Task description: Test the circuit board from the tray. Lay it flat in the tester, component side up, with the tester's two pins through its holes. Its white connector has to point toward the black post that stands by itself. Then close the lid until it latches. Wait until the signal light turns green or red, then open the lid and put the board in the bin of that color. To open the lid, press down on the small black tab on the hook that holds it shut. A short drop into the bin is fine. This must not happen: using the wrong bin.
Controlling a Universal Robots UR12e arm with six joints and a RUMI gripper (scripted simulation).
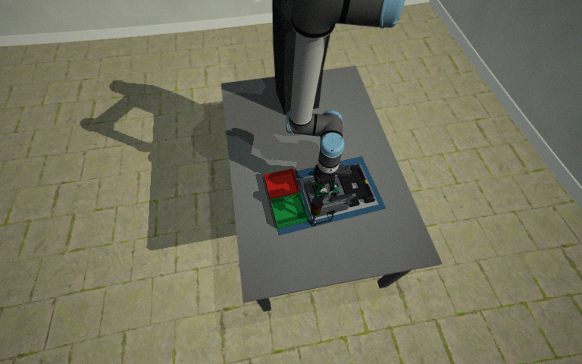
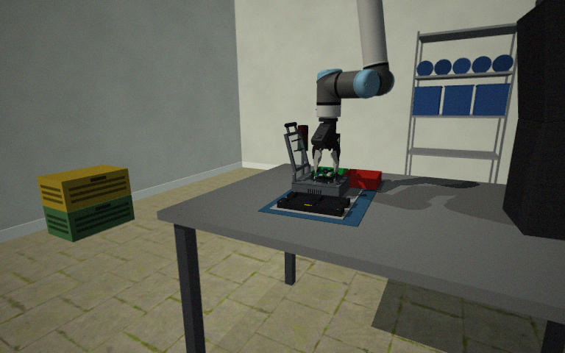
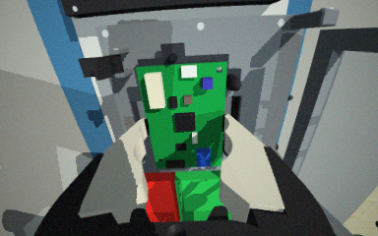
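Observation:
The green circuit board (image 3: pixel 164 115) (image 2: pixel 329 173) is component side up between the fingertips, over the open tester (image 2: pixel 318 190) (image 3: pixel 236 34). My gripper (image 3: pixel 185 117) (image 2: pixel 326 176) (image 1: pixel 326 187) is shut on its long edges. The board looks level; whether it touches the tester, and its holes and the pins, cannot be told. A cream block and a small white block are at its far end in the wrist view. A dark post (image 3: pixel 170 58) is just beyond that end, another (image 3: pixel 233 82) beside the right edge. The lid (image 2: pixel 289 151) stands up. The signal light (image 1: pixel 316 205) (image 2: pixel 302 132) shows no clear glow.
The red bin (image 1: pixel 282 184) (image 2: pixel 364 181) (image 3: pixel 159 197) and green bin (image 1: pixel 280 214) (image 3: pixel 197 202) stand side by side beside the tester. The black tray (image 1: pixel 364 186) (image 2: pixel 310 204) is at its other side. The raised lid and signal light stand close to the gripper.

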